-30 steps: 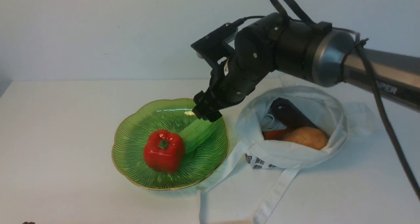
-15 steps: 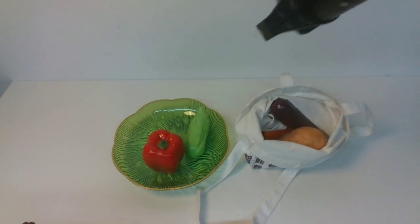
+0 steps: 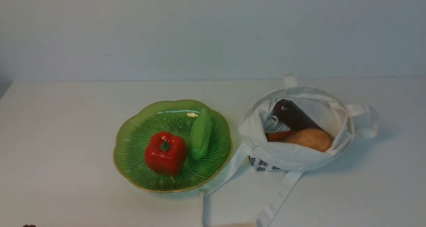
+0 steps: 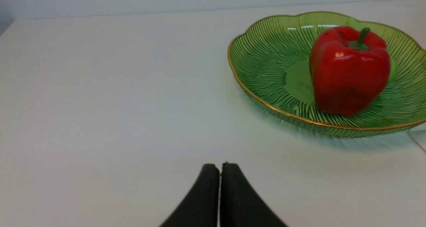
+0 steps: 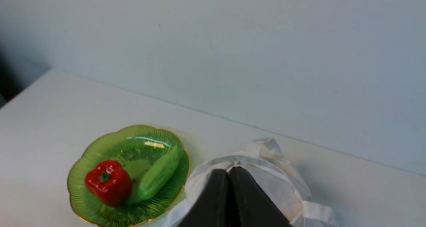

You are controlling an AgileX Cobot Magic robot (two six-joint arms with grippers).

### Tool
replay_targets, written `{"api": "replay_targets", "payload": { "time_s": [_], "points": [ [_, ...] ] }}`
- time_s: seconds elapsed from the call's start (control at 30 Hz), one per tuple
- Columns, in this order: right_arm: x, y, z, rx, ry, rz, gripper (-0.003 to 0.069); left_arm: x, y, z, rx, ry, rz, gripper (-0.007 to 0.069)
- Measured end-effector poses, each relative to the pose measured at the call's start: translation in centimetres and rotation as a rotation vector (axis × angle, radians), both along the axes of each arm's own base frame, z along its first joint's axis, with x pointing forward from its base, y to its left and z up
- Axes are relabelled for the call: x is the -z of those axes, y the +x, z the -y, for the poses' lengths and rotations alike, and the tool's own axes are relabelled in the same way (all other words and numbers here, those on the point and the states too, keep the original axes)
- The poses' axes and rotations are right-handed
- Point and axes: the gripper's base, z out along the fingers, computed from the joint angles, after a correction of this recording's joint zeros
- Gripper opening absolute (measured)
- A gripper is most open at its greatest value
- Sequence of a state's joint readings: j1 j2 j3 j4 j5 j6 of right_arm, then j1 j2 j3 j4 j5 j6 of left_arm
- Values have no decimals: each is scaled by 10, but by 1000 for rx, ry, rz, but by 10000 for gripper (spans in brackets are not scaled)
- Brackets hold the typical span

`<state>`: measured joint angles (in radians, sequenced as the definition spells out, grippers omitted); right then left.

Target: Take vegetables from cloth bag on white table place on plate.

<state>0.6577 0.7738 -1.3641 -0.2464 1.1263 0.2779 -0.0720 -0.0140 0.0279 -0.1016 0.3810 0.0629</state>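
Note:
The green plate (image 3: 139, 143) sits on the white table (image 3: 66, 120) and holds a red pepper (image 3: 165, 152) and the light green cucumber (image 3: 200, 133). The cloth bag (image 3: 299, 157) stands open to its right, with the purple eggplant (image 3: 293, 115), the tan-orange vegetable (image 3: 311, 138) and an orange one (image 3: 278, 135) inside. Neither arm shows in the front view. My left gripper (image 4: 220, 167) is shut and empty, low over the table short of the plate (image 4: 263, 54). My right gripper (image 5: 228, 172) is shut and empty, high up, short of the bag (image 5: 283, 180).
A plain wall rises behind the table's far edge (image 3: 213, 80). The bag's long straps (image 3: 279, 193) trail toward the front edge. The pepper (image 4: 349, 70) hides most of the cucumber in the left wrist view.
My right arm let go of the cucumber on the plate, rose up and back, and has left the front view. The cucumber settled beside the pepper.

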Motion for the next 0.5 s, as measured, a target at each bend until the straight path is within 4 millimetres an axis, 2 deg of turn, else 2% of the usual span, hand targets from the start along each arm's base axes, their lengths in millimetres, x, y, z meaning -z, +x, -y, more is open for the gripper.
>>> {"api": "replay_targets", "payload": {
  "time_s": [0.1,0.17,0.2,0.23,0.33,0.5],
  "points": [
    [39,-29,20,-13,72,61,-15,0,0,0,0,0,0,-8],
    [63,-40,28,-23,103,92,-15,0,0,0,0,0,0,-8],
    [65,-41,28,-24,105,95,-15,0,0,0,0,0,0,-8],
    [82,-47,31,-34,128,115,-15,0,0,0,0,0,0,-8],
    [107,-54,34,-55,187,145,-15,0,0,0,0,0,0,-8],
    [146,-54,27,-109,278,174,-15,0,0,0,0,0,0,-8]
  ]
}}
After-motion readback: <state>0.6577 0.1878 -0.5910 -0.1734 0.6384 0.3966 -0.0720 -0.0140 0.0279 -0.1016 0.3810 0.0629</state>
